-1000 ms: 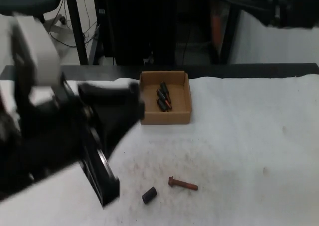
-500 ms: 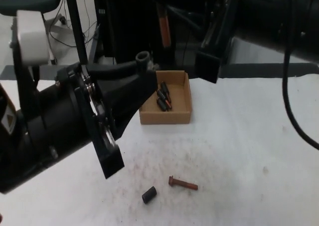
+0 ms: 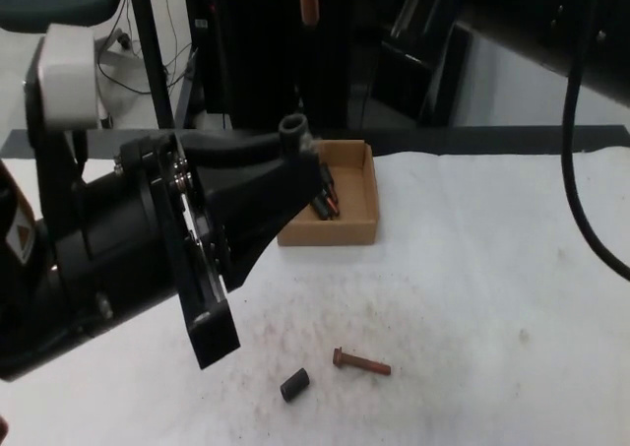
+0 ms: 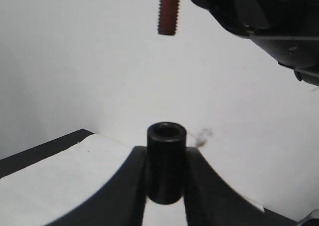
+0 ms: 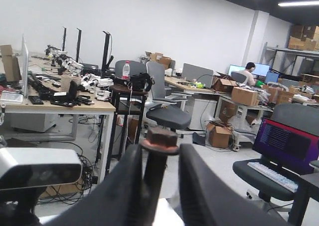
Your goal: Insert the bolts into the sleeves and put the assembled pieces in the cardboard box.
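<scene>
While left gripper (image 4: 166, 157) clamps sleeve (image 4: 166, 164), bolt (image 4: 169, 11) in right gripper (image 5: 160, 155) hangs above.

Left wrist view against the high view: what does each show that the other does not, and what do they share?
Left wrist view: the threads on the hanging bolt and both fingers clamping the held sleeve. High view: the cardboard box with assembled pieces inside, a loose bolt and a loose sleeve on the bench. Both: the left hand shut on the upright held sleeve, the hanging bolt above it, apart.
</scene>
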